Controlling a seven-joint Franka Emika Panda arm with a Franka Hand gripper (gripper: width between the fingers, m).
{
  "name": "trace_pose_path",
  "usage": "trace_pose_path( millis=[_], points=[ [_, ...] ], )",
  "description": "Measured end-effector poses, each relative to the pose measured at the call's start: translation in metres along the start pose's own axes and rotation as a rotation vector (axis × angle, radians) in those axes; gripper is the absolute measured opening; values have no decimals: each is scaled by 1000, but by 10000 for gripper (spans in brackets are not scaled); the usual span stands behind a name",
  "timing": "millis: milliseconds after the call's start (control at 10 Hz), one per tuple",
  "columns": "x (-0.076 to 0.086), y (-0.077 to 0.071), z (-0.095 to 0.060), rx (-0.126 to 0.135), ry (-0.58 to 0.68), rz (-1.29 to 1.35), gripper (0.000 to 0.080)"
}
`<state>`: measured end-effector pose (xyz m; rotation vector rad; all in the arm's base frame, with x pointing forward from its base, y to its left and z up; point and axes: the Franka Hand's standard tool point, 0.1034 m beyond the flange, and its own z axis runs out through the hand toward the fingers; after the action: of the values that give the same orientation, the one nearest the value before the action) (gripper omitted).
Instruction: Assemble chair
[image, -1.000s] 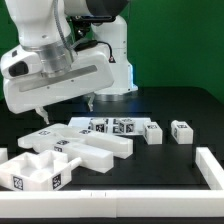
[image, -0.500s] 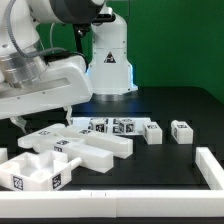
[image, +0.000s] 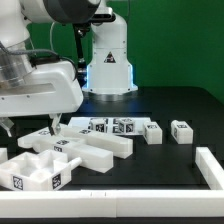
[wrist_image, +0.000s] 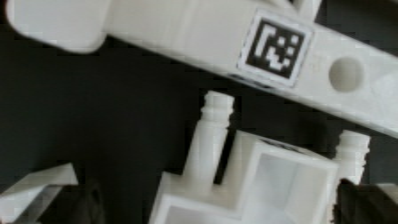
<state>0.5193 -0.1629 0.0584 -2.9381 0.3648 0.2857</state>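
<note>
Right now the claw (image: 32, 126) hangs wide open with nothing between its fingers (image: 55, 124). It is low over a heap of chair parts (image: 90, 150) at the exterior view's left on the black worktop (image: 170, 165). The heap is white slabs and bars lying flat, several touching or overlapping, some showing tags. Just beside it, toward the exterior view's right, runs a row of small tagged blocks (image: 120, 127). 1 more block (image: 181, 131) sits apart, further right. Low white rails (image: 212, 172) edge the worktop. In the wrist view a tagged bar (wrist_image: 178, 40) lies across, with a peg (wrist_image: 214, 125) and a square-framed piece (wrist_image: 276, 180) near it. The claw's tips there are blurred but visible in the bottom corners.
</note>
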Motion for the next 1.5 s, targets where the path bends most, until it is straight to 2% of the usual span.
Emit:
trace_pose_path(
  millis=[400, 500, 600, 700, 800, 1200, 1300, 1500],
  points=[
    [0, -1, 1, 0, -2, -2, 649],
    [3, -1, 2, -8, 0, 21, 649],
    [20, -2, 2, -33, 29, 97, 649],
    [34, -2, 3, -26, 66, 149, 649],
    [37, 5, 2, 16, 79, 207, 649],
    [36, 3, 4, 12, 74, 198, 649],
    [38, -1, 7, 15, 72, 287, 649],
    [42, 6, 22, 19, 86, 333, 648]
  ],
)
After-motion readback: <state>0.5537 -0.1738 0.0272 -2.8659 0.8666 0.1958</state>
